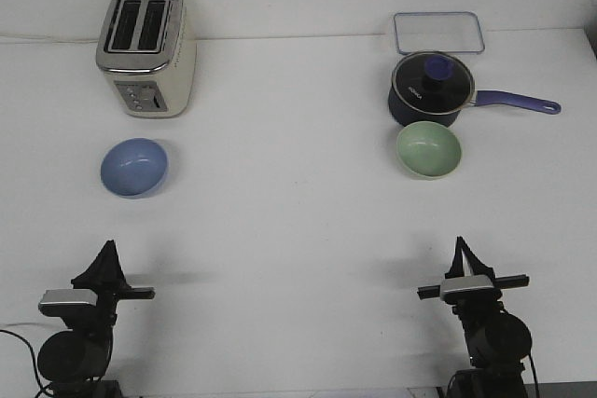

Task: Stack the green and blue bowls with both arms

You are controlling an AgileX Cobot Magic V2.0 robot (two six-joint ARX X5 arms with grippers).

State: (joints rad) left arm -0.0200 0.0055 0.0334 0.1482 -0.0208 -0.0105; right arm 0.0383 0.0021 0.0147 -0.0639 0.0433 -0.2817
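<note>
The light blue bowl [134, 167] sits upright and empty on the white table at the left, just in front of the toaster. The pale green bowl [429, 150] sits upright and empty at the right, close in front of the saucepan. My left gripper [109, 247] is low at the near left edge, well short of the blue bowl. Its fingers meet in a point and hold nothing. My right gripper [460, 243] is low at the near right edge, short of the green bowl, fingers together and empty.
A cream and silver toaster [146, 49] stands at the back left. A dark navy lidded saucepan [432, 89] with a purple handle [520, 100] pointing right stands behind the green bowl. A clear rectangular container [438, 33] lies behind the saucepan.
</note>
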